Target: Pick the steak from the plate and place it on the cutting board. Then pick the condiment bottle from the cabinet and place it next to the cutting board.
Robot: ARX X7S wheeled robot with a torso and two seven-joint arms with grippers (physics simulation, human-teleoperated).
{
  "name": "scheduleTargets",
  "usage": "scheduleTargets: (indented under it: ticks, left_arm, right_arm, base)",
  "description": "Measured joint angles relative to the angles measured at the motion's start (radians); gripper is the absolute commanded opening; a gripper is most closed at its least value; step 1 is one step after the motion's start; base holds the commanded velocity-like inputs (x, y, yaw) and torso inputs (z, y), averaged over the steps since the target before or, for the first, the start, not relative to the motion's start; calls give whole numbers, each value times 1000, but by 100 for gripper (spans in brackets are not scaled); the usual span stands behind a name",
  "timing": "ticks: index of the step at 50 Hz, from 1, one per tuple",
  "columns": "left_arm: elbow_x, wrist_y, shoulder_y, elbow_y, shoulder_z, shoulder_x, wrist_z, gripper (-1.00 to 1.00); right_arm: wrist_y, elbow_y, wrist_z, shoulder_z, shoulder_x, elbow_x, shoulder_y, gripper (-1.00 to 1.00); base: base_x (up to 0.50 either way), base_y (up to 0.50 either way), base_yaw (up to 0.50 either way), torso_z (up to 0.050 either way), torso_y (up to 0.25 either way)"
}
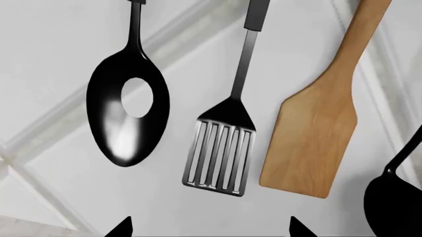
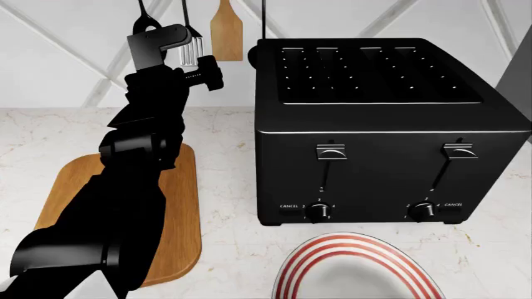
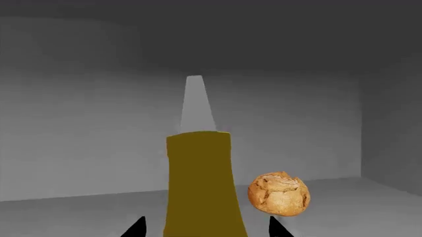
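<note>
Steak not visible on plate [image 2: 332, 261] or cutting board [image 2: 179, 205], so step one unconfirmed; condiment bottle [image 3: 201, 182] stands inside the cabinet between the right end effector [image 3: 205, 228] tips, grip indeterminate; left end effector state likewise indeterminate.

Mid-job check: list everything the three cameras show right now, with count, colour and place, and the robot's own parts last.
condiment bottle: one, yellow with pale nozzle, upright inside the grey cabinet
bread roll: one, golden brown, on the cabinet shelf beside the bottle
cutting board: one, light-brown wood, on the marble counter, partly under the left arm
plate: one, red and white striped rim, counter's near edge
toaster: one, black, four-slot, beside the board
holed spoon: one, black, hanging on the wall
slotted turner: one, dark metal, hanging
wooden spatula: one, hanging
steak: not visible
left hand: black, raised facing the utensils
right hand: black fingertips either side of the bottle
</note>
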Motion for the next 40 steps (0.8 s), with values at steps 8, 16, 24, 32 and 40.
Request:
scheduleTargets:
  ticks: [8,16,24,32,40]
  left_arm:
    - [1,-1,0,0,-1,0,1,100]
    - [2,-2,0,0,-3,0,0,100]
    - [5,-2,1,0,-8,0,0,100]
    - [8,-2,1,0,-12,0,0,100]
    - [11,-3,1,0,-16,0,1,100]
  right_arm:
    - [10,2,14,-4,-10,-26,3,-100]
    - [14,-5,29,1,-14,-36,1,-100]
    - [41,-79,20,0,3,-23,-21,-100]
    - [92,-199,29,1,19,35,-39,-100]
    - [111,-313,40,4,22,70,-17,-100]
  base:
    - [0,0,0,0,0]
    - [-1,0,-1,0,0]
    - [-3,0,-1,0,0]
    - [0,0,0,0,0]
    - [0,0,0,0,0]
